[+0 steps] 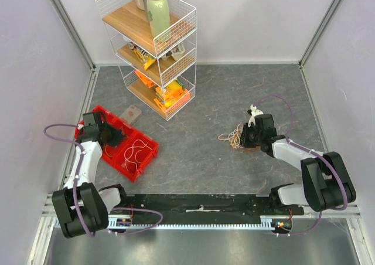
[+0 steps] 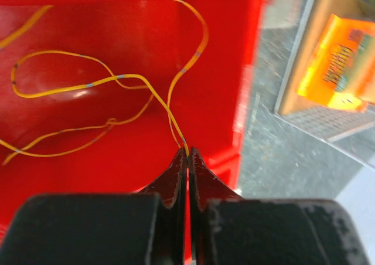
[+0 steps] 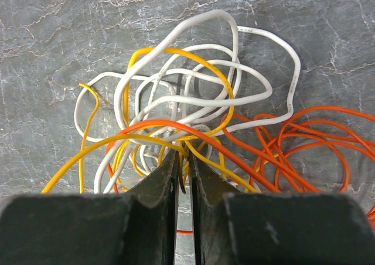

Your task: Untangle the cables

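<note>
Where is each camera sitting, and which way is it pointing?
Top: above, behind the bases, looking down on the table; left arm, right arm show.
Left wrist: on that arm, facing into the bin; left gripper shut on a yellow cable.
Right wrist: on that arm, facing down at the tangle; right gripper shut on it.
Shared: top and left wrist, the bin; top and right wrist, the tangle.

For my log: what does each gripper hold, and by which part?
Left gripper: yellow cable, pinched where two runs meet, over the red bin. Right gripper: shut on the near edge of the cable tangle; strand unclear.
</note>
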Controlling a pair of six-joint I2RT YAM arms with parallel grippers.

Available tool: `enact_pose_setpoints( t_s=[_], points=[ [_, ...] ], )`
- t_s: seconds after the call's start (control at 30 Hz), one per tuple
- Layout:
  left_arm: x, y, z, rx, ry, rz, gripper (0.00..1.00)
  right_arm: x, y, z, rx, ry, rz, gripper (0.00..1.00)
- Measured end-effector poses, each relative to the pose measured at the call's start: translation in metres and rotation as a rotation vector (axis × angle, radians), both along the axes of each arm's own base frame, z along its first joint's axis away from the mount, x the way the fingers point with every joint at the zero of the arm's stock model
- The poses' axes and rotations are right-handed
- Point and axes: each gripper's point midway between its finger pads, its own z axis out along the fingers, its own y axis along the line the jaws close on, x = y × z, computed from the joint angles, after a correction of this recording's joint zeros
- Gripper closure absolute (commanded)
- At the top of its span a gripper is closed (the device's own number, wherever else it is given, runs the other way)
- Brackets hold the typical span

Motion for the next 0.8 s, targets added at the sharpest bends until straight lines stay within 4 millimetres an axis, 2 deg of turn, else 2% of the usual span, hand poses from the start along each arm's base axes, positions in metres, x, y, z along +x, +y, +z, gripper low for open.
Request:
enact_pose_setpoints(
  t_s=[0.1, 0.23, 0.27, 0.3, 0.43, 0.47, 0.7, 0.77, 0.8],
  points=[
    [-0.006, 0.01, -0.02, 0.019, 0.056, 0.071, 0.98, 0.0, 0.0, 0.0, 0.001, -0.002, 0.001, 0.82],
    [-0.009, 0.021, -0.035, 0.055, 0.095, 0.12, 0.98, 0.002, 0.001, 0.001, 0.006, -0.008, -0.001, 0.82],
    [-0.009, 0.023, -0.037, 0.061, 0.102, 0.125, 0.96, 0.002, 0.001, 0.002, 0.008, -0.01, -0.001, 0.82],
    [-0.009, 0.024, -0.039, 0.065, 0.11, 0.127, 0.82, 0.003, 0.002, 0.002, 0.01, -0.012, -0.002, 0.82],
    [-0.01, 0.024, -0.036, 0.075, 0.107, 0.112, 0.14, 0.005, 0.002, 0.004, 0.015, -0.023, -0.002, 0.82],
    [-0.01, 0.024, -0.031, 0.08, 0.085, 0.107, 0.07, 0.005, 0.003, 0.004, 0.016, -0.025, -0.002, 0.82],
    [-0.02, 0.013, 0.047, 0.113, -0.211, 0.08, 0.04, 0.007, 0.003, 0.005, 0.021, -0.027, -0.004, 0.82],
    [-0.026, 0.007, 0.061, 0.107, -0.263, 0.064, 0.04, 0.006, 0.004, 0.003, 0.02, -0.022, -0.005, 0.82],
    [-0.029, 0.005, 0.065, 0.102, -0.275, 0.057, 0.08, 0.006, 0.004, 0.002, 0.02, -0.019, -0.003, 0.82]
  ],
)
